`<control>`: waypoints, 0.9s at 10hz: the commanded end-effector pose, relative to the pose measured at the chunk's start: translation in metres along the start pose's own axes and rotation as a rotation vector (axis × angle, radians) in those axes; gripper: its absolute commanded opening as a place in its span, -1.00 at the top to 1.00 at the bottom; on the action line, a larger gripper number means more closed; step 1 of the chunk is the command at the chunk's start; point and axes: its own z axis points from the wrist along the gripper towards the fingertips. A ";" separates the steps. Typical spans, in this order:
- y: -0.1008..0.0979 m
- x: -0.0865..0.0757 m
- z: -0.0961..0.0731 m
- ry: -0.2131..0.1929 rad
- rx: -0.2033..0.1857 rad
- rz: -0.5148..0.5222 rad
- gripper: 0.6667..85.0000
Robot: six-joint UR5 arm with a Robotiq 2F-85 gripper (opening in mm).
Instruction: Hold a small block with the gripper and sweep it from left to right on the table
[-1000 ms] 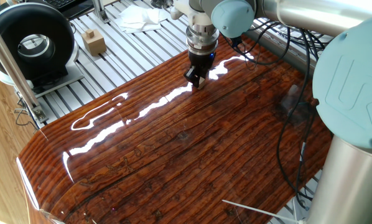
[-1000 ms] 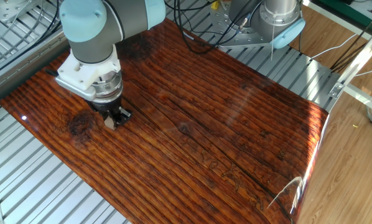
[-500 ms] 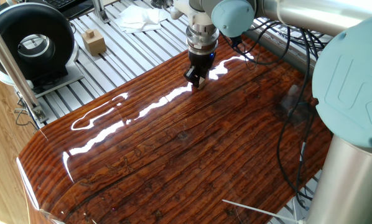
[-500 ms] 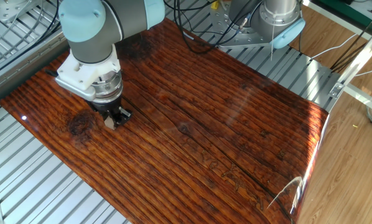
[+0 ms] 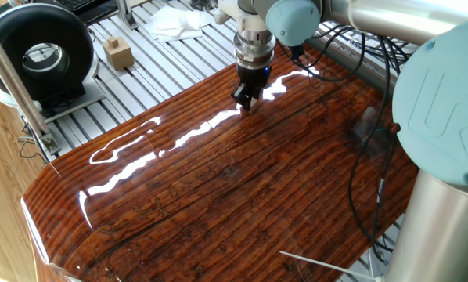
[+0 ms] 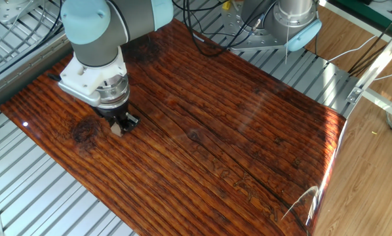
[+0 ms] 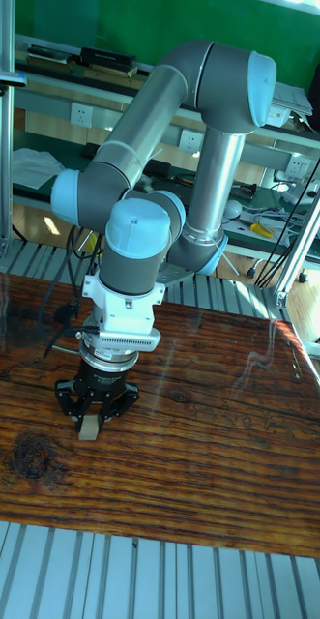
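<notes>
The black two-fingered gripper (image 5: 247, 103) (image 6: 120, 126) (image 7: 90, 420) points straight down at the glossy reddish-brown table (image 5: 242, 188) (image 6: 235, 137) (image 7: 218, 435). It is shut on the small block (image 6: 116, 130) (image 7: 86, 427), a tiny pale beige cube that peeks out between the fingertips and rests on or just above the board. In one fixed view the block is barely visible under the fingers. The gripper stands near the board's edge beside a dark knot (image 7: 34, 455) in the wood.
A larger tan wooden block (image 5: 118, 53) sits on the ribbed aluminium frame off the board. A black round device (image 5: 40, 48) and white cloth (image 5: 175, 23) lie beyond it. Black cables (image 5: 367, 117) trail by the arm's base (image 5: 445, 196). Metal posts (image 6: 373, 59) stand at the side.
</notes>
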 end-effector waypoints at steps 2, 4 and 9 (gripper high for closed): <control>0.003 -0.001 -0.002 -0.002 -0.015 0.009 0.99; 0.004 -0.001 -0.002 -0.001 -0.018 0.011 0.99; 0.007 -0.001 -0.002 0.000 -0.023 0.014 0.99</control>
